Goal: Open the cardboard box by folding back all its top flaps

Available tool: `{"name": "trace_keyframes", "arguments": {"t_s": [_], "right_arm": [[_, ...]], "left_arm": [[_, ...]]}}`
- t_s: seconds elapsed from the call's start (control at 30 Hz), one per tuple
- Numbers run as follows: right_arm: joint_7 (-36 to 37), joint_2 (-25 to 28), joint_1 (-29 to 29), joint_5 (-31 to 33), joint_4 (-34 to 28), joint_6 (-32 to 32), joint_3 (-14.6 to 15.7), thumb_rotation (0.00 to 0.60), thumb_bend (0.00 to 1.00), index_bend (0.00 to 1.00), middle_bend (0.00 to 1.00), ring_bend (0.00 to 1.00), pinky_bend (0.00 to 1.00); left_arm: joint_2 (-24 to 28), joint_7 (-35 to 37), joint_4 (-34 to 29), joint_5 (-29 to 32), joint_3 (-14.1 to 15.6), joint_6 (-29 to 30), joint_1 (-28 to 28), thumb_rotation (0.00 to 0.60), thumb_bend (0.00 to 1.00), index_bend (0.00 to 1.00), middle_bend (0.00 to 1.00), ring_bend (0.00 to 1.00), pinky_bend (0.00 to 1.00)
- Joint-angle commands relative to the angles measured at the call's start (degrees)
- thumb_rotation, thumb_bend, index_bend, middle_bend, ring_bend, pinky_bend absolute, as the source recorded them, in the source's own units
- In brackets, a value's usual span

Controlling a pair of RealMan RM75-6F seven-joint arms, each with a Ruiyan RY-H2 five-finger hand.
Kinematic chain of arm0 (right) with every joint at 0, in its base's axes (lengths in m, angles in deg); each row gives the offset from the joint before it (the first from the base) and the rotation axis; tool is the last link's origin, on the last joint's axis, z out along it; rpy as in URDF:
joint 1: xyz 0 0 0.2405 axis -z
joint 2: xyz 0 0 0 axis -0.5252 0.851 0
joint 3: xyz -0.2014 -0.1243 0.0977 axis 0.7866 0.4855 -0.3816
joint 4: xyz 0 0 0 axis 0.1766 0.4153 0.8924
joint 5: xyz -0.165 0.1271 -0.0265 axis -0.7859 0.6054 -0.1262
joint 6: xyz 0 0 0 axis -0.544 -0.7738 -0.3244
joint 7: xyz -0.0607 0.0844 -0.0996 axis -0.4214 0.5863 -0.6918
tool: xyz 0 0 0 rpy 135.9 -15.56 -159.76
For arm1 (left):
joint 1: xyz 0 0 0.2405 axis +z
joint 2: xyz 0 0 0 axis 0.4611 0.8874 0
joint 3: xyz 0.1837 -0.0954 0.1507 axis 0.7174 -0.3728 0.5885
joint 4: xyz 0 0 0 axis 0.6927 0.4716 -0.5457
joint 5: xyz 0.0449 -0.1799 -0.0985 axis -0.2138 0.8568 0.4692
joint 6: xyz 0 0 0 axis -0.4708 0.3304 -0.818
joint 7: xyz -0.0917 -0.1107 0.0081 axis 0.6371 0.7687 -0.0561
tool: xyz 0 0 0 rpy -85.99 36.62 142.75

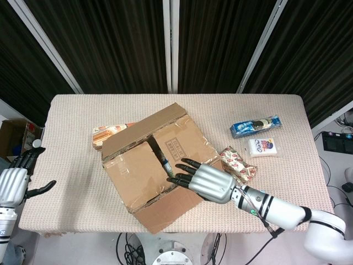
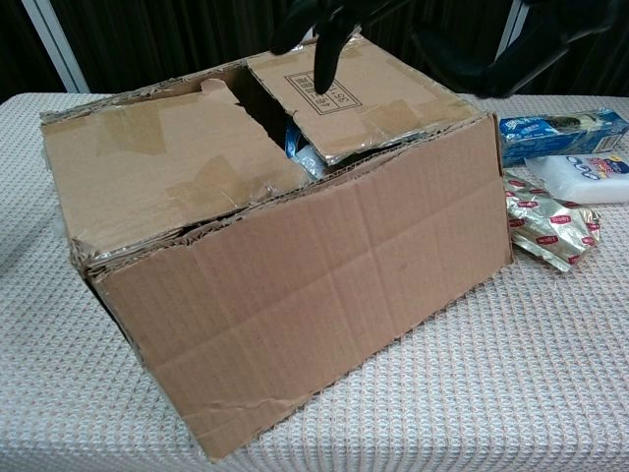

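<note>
The cardboard box (image 1: 149, 165) sits mid-table, turned at an angle. Its near long flap (image 2: 314, 295) is folded out and hangs down the front side. Two short inner flaps (image 2: 167, 167) lie flat over the top, with a dark gap between them showing items inside. The far long flap (image 1: 146, 128) lies along the back edge. My right hand (image 1: 207, 181) hovers over the right inner flap (image 2: 354, 93), fingers stretched out toward the gap, holding nothing. Its dark fingertips (image 2: 322, 39) show at the top of the chest view. My left hand (image 1: 14, 182) hangs off the table's left edge, fingers apart, empty.
A red and silver foil packet (image 1: 238, 163) lies just right of the box. A blue packet (image 1: 255, 125) and a white packet (image 1: 261, 147) lie further right. An orange packet (image 1: 110, 132) pokes out behind the box's far left corner.
</note>
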Motion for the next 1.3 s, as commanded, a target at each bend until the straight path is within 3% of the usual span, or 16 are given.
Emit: {"name": "trace_keyframes", "arguments": {"t_s": [0.03,0.3,0.6,0.93,1.3], "right_arm": [[-21.26,-15.27,-6.99,12.84,8.14,2.89,1.19,0.6,0.88,0.07,0.17,0.0,0.0],[-39.43,-21.28,-15.42,30.95,9.84,-1.69,4.71,0.6,0.88,0.09,0.19,0.0,0.0],[-49.72,-22.24,-23.43,46.31,7.78,-9.13,10.31,0.6,0.88,0.1,0.22,0.0,0.0],[-52.92,-20.12,-26.6,51.77,5.28,-15.52,14.23,0.6,0.88,0.1,0.28,0.0,0.0],[-52.12,-14.68,-26.73,50.78,1.49,-19.88,14.76,0.6,0.88,0.1,0.32,0.0,0.0]], "left_arm": [[0.05,0.26,0.27,0.14,0.03,0.05,0.13,0.049,0.0,0.12,0.13,0.11,0.18],[-0.5,2.06,1.86,0.28,0.07,-0.2,0.14,0.051,0.0,0.12,0.13,0.11,0.18],[-0.73,3.42,3.06,0.26,0.01,0.1,0.29,0.05,0.0,0.12,0.13,0.11,0.18],[-0.74,3.96,3.38,0.05,0.16,-0.11,0.25,0.049,0.0,0.12,0.13,0.11,0.19],[-0.95,3.42,3.17,-0.09,0.05,-0.4,-0.15,0.052,0.0,0.12,0.13,0.11,0.19]]}}
